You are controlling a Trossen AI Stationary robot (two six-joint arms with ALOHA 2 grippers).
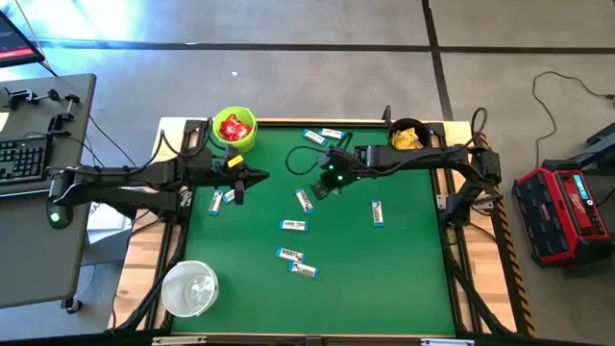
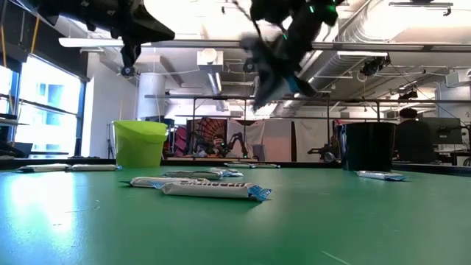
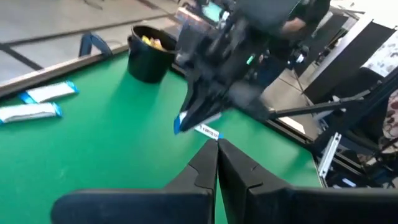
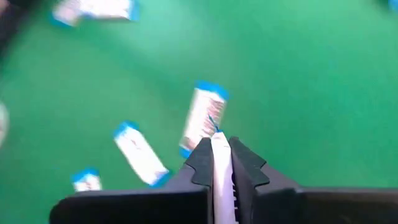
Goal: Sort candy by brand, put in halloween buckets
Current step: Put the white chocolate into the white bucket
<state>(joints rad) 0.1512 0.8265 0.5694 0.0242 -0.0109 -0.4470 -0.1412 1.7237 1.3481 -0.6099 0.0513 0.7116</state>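
- R gripper (image 4: 222, 163) is hanging above the table's far-middle part, clenched on a slim white-and-blue bar (image 4: 221, 171); the bar is sitting pinched between the fingers, clear of the green mat (image 1: 404, 279)
- L gripper (image 3: 217, 163) is hovering over the left-far part of the mat, just near of the lime green bucket (image 1: 234, 130), fingers pressed together w/ nothing between them
- Green bucket is standing at the far left edge, w/ red packets (image 1: 233, 126) lying inside
- Black bucket (image 1: 408, 135) is standing at the far right edge, w/ yellow packets (image 1: 406, 140) inside
- White translucent bucket (image 1: 189, 288) is sitting at the near left corner; can't tell what's in it
- Loose bars are lying scattered on the mat: two (image 1: 324, 135) at the far edge btwn green and black buckets, two (image 1: 222, 198) just near of the L gripper, one (image 1: 304, 200) mid-mat, one (image 1: 378, 212) to the right, three (image 1: 293, 226) toward the near middle
- A red and black box (image 1: 564, 212) is sitting on the floor right of the table
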